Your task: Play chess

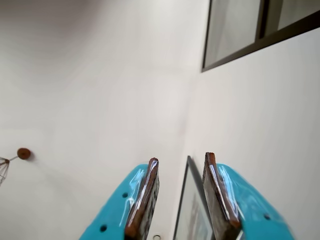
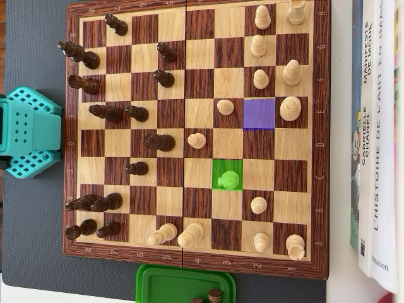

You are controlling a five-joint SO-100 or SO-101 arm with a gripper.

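In the overhead view a wooden chessboard [image 2: 196, 260] lies flat, dark pieces on its left half, light pieces on its right. One light knight [image 2: 228, 180] stands on a square tinted green. An empty square [image 2: 259, 113] is tinted purple, two rows above and one column right. Only the arm's teal base [image 2: 25, 132] shows, at the board's left edge. In the wrist view my gripper [image 1: 182, 158] points up at a white wall. Its teal jaws with brown pads stand apart and hold nothing. No board or piece shows in that view.
A green tray [image 2: 158, 281] with captured dark pieces [image 2: 214, 295] sits below the board. Books [image 2: 379, 126] lie along the right edge. The wrist view shows a dark window frame [image 1: 250, 45], a picture frame [image 1: 190, 210] and a brown knob [image 1: 23, 153].
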